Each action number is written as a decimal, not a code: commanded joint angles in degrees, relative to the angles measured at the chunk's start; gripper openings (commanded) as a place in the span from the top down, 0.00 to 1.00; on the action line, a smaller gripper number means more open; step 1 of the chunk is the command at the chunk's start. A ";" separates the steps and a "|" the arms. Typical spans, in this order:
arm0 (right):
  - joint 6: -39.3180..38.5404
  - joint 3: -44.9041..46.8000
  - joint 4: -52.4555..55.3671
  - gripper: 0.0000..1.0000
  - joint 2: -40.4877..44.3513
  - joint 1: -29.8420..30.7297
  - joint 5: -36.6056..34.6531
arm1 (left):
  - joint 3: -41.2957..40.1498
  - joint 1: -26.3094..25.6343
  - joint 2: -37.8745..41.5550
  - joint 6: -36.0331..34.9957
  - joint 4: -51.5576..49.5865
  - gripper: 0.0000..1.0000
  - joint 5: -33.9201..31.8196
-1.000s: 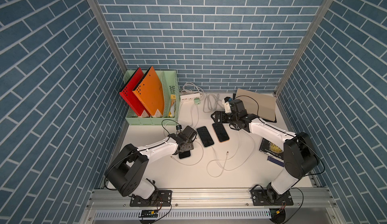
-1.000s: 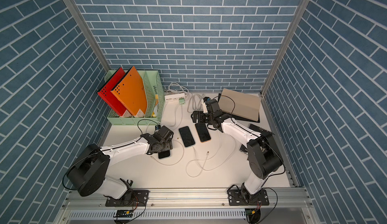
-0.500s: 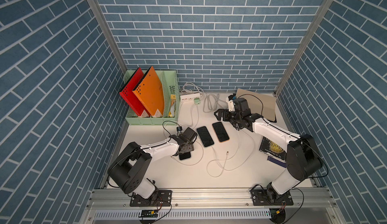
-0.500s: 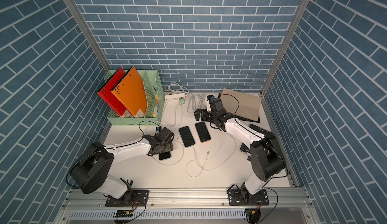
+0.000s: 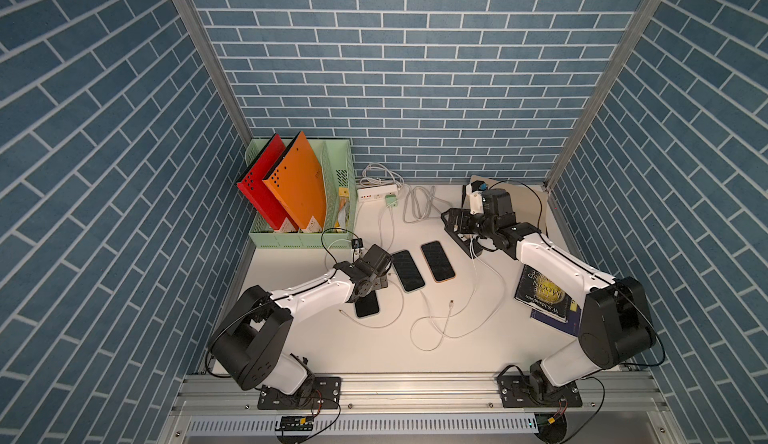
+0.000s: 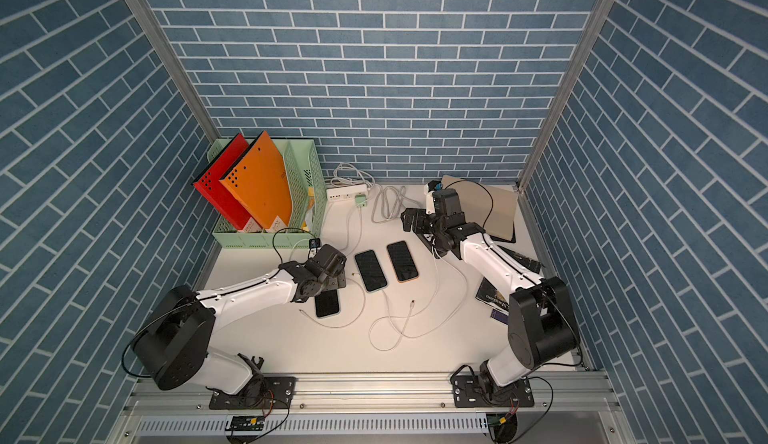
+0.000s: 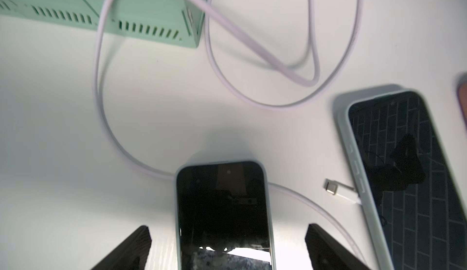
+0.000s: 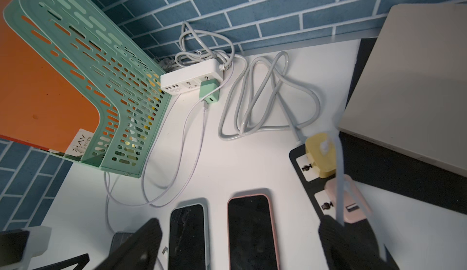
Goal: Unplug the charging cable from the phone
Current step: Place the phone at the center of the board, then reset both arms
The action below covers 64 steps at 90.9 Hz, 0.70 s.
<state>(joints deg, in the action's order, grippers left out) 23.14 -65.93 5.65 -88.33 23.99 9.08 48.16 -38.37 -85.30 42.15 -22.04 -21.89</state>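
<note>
— What lies closest to the front?
— Slack white cable loops (image 5: pixel 430 340) on the table (image 5: pixel 332 350), nearer than the dark phone (image 5: pixel 367 307) and off to its right.
— And the phone itself?
— Flat, screen up. The charging cable (image 7: pixel 96 79) curls round its near end, and the plug tip (image 5: pixel 341 311) lies loose just left of it, not touching.
— The left gripper (image 7: pixel 227 230)?
— Directly over the dark phone, fingers (image 7: pixel 131 248) spread either side of it, released, gripping nothing.
— Farther back?
— A grey-cased phone (image 5: pixel 408 271) just right of the dark phone, an orange-cased phone (image 5: pixel 437 261) beyond that. Farther right and back, the right gripper (image 8: pixel 235 228) hangs wide apart, empty, beside a black power strip (image 8: pixel 294 156). Behind the dark phone stands the green file rack (image 5: pixel 299 240), with a white power strip (image 5: pixel 376 192) past its right corner
</note>
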 commanded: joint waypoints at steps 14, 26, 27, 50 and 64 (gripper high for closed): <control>-6.03 3.60 1.77 0.01 6.67 -4.62 -6.78 | 0.84 1.06 4.97 -10.91 5.87 0.00 -10.02; -8.22 6.13 1.46 0.01 9.39 -7.18 -9.45 | -2.37 3.47 9.46 -15.38 11.26 0.00 -11.10; -8.47 6.41 1.29 0.01 9.62 -7.37 -9.62 | -2.72 3.60 10.02 -15.76 11.77 0.00 -11.17; -10.76 16.12 -5.79 0.00 15.36 -11.70 -17.49 | -14.62 8.44 22.87 -26.54 27.77 0.00 -11.73; -17.13 25.44 -16.96 0.00 18.33 -13.69 -18.76 | -26.61 13.78 30.85 -32.53 42.00 0.00 -8.40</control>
<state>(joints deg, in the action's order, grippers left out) 12.49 -45.80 -1.63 -72.55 11.42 -6.00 28.45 -27.99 -58.67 16.71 7.53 -31.83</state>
